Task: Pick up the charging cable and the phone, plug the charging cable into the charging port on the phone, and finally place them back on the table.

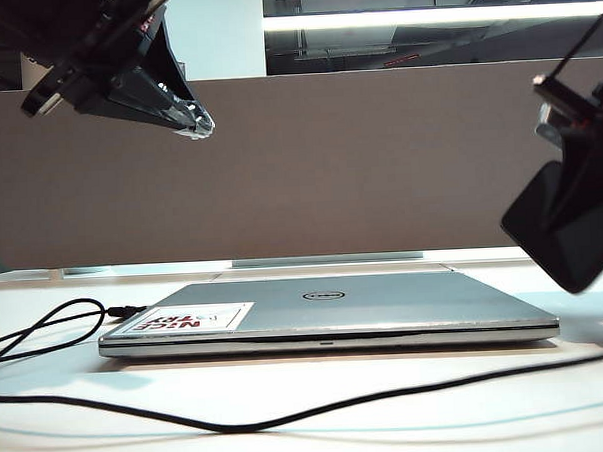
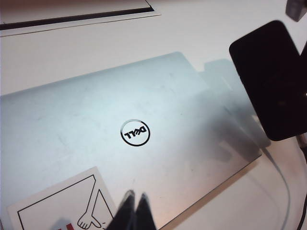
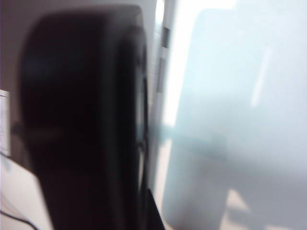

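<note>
Left gripper (image 1: 192,121) at 10 o'clock, raised, jaws pressed together, cable not visibly held; right gripper (image 1: 582,224) at 3 o'clock clamps phone (image 1: 557,225), long axis tilted; charging cable (image 1: 290,419) slack on table (image 1: 90,435).

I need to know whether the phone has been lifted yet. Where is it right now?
The phone is off the table, held up by the right gripper at the right edge of the exterior view, above the laptop's right end.

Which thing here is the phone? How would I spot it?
Start at the closed silver laptop on the white desk. Above its right end, the right claw holds a flat glossy black rectangle in the air: the only slab off the table.
</note>
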Controlling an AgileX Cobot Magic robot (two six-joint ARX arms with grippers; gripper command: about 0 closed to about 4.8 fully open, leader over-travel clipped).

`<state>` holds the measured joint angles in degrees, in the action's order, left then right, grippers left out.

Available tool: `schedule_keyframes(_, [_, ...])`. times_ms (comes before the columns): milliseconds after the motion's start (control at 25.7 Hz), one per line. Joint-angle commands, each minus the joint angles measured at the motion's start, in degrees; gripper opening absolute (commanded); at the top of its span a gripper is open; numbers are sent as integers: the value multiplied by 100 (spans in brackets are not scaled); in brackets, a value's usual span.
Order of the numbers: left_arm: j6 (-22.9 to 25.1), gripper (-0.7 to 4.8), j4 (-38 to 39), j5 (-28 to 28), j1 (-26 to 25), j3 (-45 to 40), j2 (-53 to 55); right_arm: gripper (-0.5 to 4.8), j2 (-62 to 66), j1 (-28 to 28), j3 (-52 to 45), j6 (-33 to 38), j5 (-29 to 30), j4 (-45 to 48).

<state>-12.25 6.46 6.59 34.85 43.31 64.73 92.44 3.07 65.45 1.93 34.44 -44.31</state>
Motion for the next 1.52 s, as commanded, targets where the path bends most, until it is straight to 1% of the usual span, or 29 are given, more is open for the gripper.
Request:
schedule_keyframes(39, [22,-6,-48,9,11,24,-28,-5,111,4,85,-136,0,98])
schedule_keyframes(233, [22,-6,-48,9,13,24,-28,-5,503,4,369,-391,-4,-92])
schedule_keyframes(389, [22,-6,-48,9,13,24,-28,-5,953,7,820,-398,-4,-249])
schedule_keyframes(505, [24,-6,-48,9,13,24,-28,-5,1110,7,1008,-529,-48,-457])
schedule_keyframes(661, [24,-6,-48,9,13,24,-28,-5,1300,0,1196,-667,-304,-763])
schedule_keyframes(699, [24,-6,-50,9,13,24,-28,-3,1331,0,1207,-669,-494,-782])
schedule_keyframes(777, [24,-6,-50,9,13,24,-28,57,1338,0,1217,-671,-636,-780])
schedule_keyframes(816, [24,-6,-50,9,13,24,-28,135,1338,0,1222,-673,-649,-765])
schedule_keyframes(855, [24,-6,-50,9,13,24,-28,169,1338,0,1237,-671,-654,-767])
schedule_keyframes(894, [24,-6,-50,9,13,24,-28,170,1338,0,1257,-671,-693,-765])
schedule_keyframes(1127, [24,-6,-50,9,13,24,-28,170,1325,-2,1550,-669,-1285,-898])
schedule_keyframes(1205, [24,-6,-50,9,13,24,-28,170,1307,-2,1823,-669,-1598,-1082])
schedule_keyframes(1321, [26,-6,-50,9,13,24,-28,165,1305,-2,2251,-667,-1832,-1436])
schedule_keyframes(1360, [26,-6,-50,9,13,24,-28,155,1303,-4,2341,-667,-1856,-1510])
schedule_keyframes(1399, [28,-6,-50,9,13,24,-28,131,1300,-4,2428,-662,-1869,-1580])
schedule_keyframes(1477, [57,-6,-48,9,13,24,-28,64,1250,-13,2588,-645,-1930,-1720])
schedule_keyframes(1515, [184,-6,-35,9,13,24,-28,14,1137,-26,2660,-645,-1928,-1762])
